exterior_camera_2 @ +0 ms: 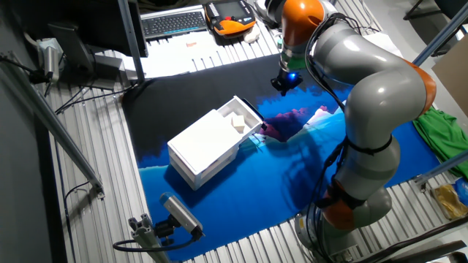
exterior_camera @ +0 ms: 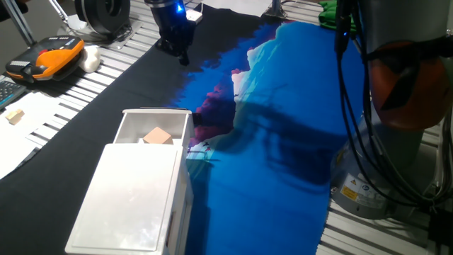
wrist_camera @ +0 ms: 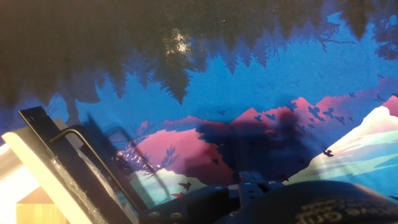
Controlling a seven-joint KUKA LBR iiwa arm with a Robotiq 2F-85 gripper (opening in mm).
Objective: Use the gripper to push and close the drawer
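Note:
The drawer (exterior_camera: 154, 126) is a white thin-walled tray that stands pulled out of the far end of its white glossy casing (exterior_camera: 134, 202). A tan wooden block (exterior_camera: 157, 136) lies in it. In the other fixed view the drawer (exterior_camera_2: 241, 117) sticks out toward the arm. My gripper (exterior_camera: 182, 57) hangs over the black part of the mat, well beyond the drawer's front and apart from it. Its blue light glows in the other fixed view (exterior_camera_2: 287, 82). Its fingers look closed together and hold nothing. The hand view shows the drawer's front (wrist_camera: 37, 165) at the lower left and the gripper (wrist_camera: 252, 185) at the bottom edge.
A blue and black mountain-print mat (exterior_camera: 283, 142) covers the table. The arm's big grey and orange base (exterior_camera: 403, 92) stands at the right. An orange teach pendant (exterior_camera: 46, 60) lies at the far left. A keyboard (exterior_camera_2: 174, 22), a green cloth (exterior_camera_2: 439, 128) and a small camera (exterior_camera_2: 179, 215) sit around the mat.

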